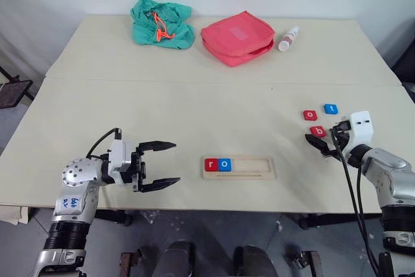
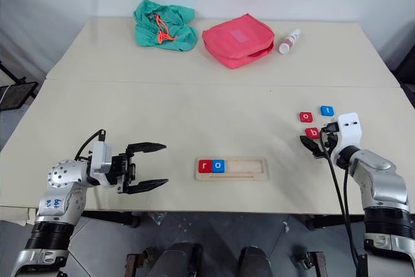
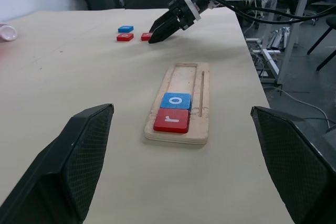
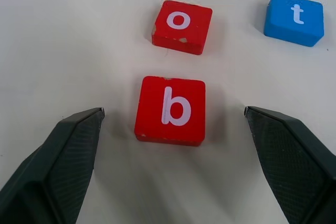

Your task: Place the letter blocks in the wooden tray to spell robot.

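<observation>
Table (image 1: 194, 102) broad, bare mid-span; both tools agape: right tool (image 4: 170, 129) straddling b block (image 4: 170, 109), left tool (image 1: 161, 163) empty.

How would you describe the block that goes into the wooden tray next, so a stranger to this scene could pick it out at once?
Start at the wooden tray near the table's front edge, already holding r and o. Look toward the robot's right, where three loose blocks lie in front of the open right end effector. The red b block is the nearest to it; the red o block and blue t block lie beyond.
</observation>
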Robot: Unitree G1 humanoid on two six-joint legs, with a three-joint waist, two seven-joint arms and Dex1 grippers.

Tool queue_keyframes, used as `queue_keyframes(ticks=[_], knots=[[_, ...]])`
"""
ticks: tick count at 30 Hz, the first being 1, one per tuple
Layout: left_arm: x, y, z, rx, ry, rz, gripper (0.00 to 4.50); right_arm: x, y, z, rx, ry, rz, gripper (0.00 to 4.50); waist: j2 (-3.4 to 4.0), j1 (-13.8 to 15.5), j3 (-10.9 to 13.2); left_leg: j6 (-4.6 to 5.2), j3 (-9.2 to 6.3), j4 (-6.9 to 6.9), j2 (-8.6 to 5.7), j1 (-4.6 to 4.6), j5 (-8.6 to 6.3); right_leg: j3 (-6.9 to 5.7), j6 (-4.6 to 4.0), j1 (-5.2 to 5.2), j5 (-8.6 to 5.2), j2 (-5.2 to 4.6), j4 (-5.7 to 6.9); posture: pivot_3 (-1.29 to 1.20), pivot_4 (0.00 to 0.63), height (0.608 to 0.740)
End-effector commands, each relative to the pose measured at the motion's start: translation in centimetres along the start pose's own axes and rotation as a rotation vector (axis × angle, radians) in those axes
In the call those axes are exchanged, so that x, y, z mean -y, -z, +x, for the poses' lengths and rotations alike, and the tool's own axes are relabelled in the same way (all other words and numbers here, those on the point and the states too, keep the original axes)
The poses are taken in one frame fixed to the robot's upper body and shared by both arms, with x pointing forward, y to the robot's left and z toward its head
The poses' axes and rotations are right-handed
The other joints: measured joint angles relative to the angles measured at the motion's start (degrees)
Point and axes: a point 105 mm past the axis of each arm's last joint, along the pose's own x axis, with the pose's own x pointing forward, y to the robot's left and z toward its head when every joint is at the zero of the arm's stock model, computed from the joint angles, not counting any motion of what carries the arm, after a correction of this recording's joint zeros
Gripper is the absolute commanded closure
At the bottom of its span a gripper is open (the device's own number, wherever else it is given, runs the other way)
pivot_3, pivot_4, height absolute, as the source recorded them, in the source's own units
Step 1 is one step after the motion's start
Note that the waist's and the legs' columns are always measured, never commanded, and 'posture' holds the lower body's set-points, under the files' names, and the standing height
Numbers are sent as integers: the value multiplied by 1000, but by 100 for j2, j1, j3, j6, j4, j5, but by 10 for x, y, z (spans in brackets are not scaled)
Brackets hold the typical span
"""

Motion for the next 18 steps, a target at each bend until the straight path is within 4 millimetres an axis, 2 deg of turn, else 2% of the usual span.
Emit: queue_keyframes(ticks=[1, 8, 13, 18], knots=[[0, -10, -1, 24, -9, 38, 0, -1, -1, 1, 13, 8, 4, 524, 0, -3, 0, 0, 0, 0, 0, 0, 0, 0, 0, 0, 0, 0, 0, 0, 150, 740], [1, -8, -2, 25, 1, 31, 0, -8, -4, -6, 75, 47, 2, 2951, 0, 13, 0, 0, -2, 0, 0, 1, 0, -1, 0, 1, 0, 0, 0, 0, 150, 740], [-1, -6, -7, 18, 18, 23, 0, -23, -14, -24, 164, 85, -18, 3033, 1, 22, 0, 0, -2, -1, -1, -1, 0, 1, 0, 0, 0, 0, -1, 0, 150, 740], [-4, -4, -11, 11, 40, 19, 0, -48, -10, -49, 178, 83, -15, 3033, 7, 33, 3, -1, -1, -3, -1, -1, 0, 3, 0, -5, 0, 0, 1, 0, 150, 740]])
